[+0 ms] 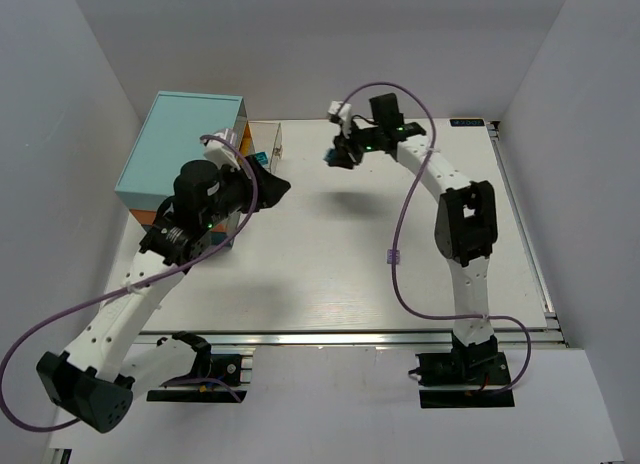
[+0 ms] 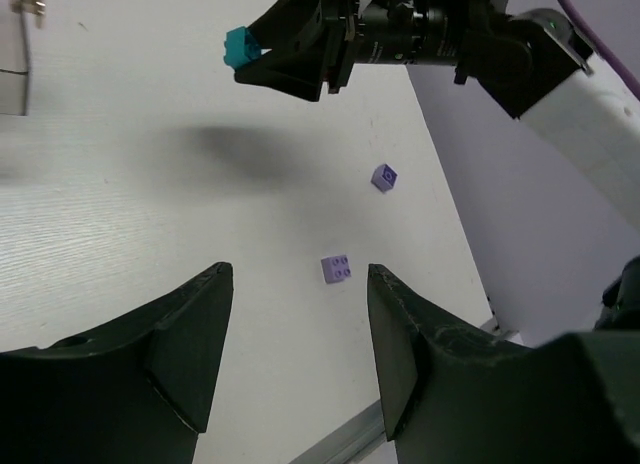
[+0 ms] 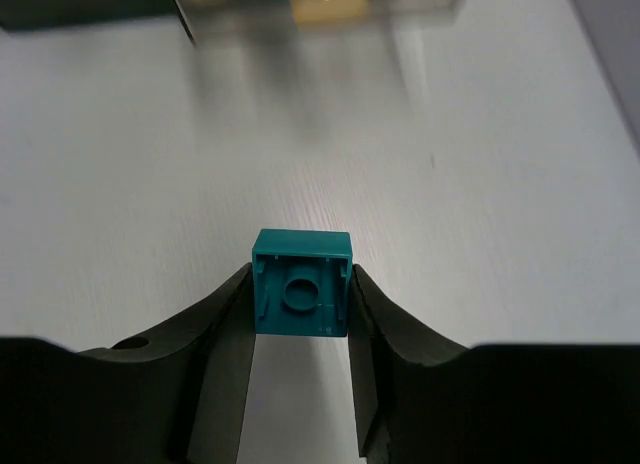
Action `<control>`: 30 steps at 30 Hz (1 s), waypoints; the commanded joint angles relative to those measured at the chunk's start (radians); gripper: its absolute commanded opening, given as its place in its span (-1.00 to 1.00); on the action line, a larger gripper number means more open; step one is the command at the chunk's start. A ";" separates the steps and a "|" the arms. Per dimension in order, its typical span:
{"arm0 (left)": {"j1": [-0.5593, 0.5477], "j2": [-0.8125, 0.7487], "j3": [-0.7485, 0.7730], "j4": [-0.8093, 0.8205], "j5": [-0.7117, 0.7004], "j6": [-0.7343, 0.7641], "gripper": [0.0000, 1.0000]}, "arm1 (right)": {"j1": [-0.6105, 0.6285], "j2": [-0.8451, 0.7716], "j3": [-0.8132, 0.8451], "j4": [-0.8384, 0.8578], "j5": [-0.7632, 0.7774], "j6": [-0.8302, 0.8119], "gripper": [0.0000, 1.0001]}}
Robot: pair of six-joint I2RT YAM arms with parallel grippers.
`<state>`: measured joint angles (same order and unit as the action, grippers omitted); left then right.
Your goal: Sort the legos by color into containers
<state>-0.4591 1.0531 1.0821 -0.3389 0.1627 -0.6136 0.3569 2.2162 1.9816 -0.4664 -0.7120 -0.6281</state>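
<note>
While my right gripper (image 3: pixel 300 296) pinched a cyan brick (image 3: pixel 301 256) by its sides, lifted clear of the table (image 1: pixel 330 274) near its far edge, I judged myself in the carrying step, bound for the cabinet (image 1: pixel 185 144) at the far left corner. Next it wanted lining up over the matching drawer before letting go; my left gripper (image 2: pixel 300 276) hung spread, empty.

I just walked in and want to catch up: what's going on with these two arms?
The arms are sorting small bricks by color. The right hand is clamped on a teal brick, held up off the table. The drawer cabinet stands at the far left. The left hand hangs open and empty. A purple brick lies on the table well away from its fingers, and a second purple brick lies farther off.
</note>
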 commanded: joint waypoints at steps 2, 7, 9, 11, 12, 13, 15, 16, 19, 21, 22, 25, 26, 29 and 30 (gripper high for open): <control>0.007 -0.087 0.001 -0.086 -0.141 0.012 0.32 | 0.149 -0.032 0.069 0.348 -0.087 0.166 -1.00; 0.007 -0.162 0.004 -0.127 -0.245 0.000 0.32 | 0.246 0.105 0.195 0.592 0.094 0.315 -1.00; 0.007 -0.171 0.010 -0.156 -0.265 -0.006 0.32 | 0.276 0.146 0.226 0.633 0.161 0.315 -1.00; 0.007 -0.186 0.022 -0.189 -0.276 -0.011 0.32 | 0.290 0.163 0.227 0.682 0.193 0.305 -1.00; -0.003 -0.189 0.025 -0.196 -0.281 -0.012 0.32 | 0.298 0.180 0.227 0.693 0.219 0.300 -0.92; -0.003 -0.199 0.025 -0.202 -0.290 -0.014 0.32 | 0.307 0.187 0.224 0.702 0.227 0.298 -0.70; -0.003 -0.208 0.024 -0.213 -0.293 -0.023 0.32 | 0.313 0.203 0.220 0.722 0.238 0.292 -0.54; -0.003 -0.211 0.027 -0.216 -0.295 -0.025 0.32 | 0.312 0.204 0.215 0.732 0.237 0.288 -0.34; -0.003 -0.203 0.038 -0.229 -0.293 -0.028 0.32 | 0.310 0.214 0.217 0.758 0.229 0.294 -0.03; -0.003 -0.189 0.048 -0.229 -0.290 -0.025 0.32 | 0.312 0.212 0.221 0.776 0.220 0.309 0.06; -0.003 -0.183 0.053 -0.227 -0.289 -0.021 0.32 | 0.312 0.212 0.223 0.782 0.215 0.314 0.14; -0.003 -0.151 0.064 -0.209 -0.273 -0.015 0.32 | 0.304 0.206 0.235 0.796 0.203 0.347 0.19; -0.003 -0.145 0.062 -0.192 -0.264 -0.015 0.32 | 0.300 0.200 0.237 0.796 0.201 0.355 0.20; -0.003 -0.107 0.047 -0.135 -0.232 -0.014 0.23 | 0.286 0.154 0.214 0.799 0.210 0.407 0.08; -0.003 -0.079 0.041 -0.117 -0.221 -0.011 0.02 | 0.277 0.134 0.195 0.805 0.224 0.428 -0.02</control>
<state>-0.4587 0.9390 1.1130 -0.5220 -0.0982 -0.6346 0.6582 2.4485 2.1769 0.2638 -0.5007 -0.2699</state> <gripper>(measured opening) 0.548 0.512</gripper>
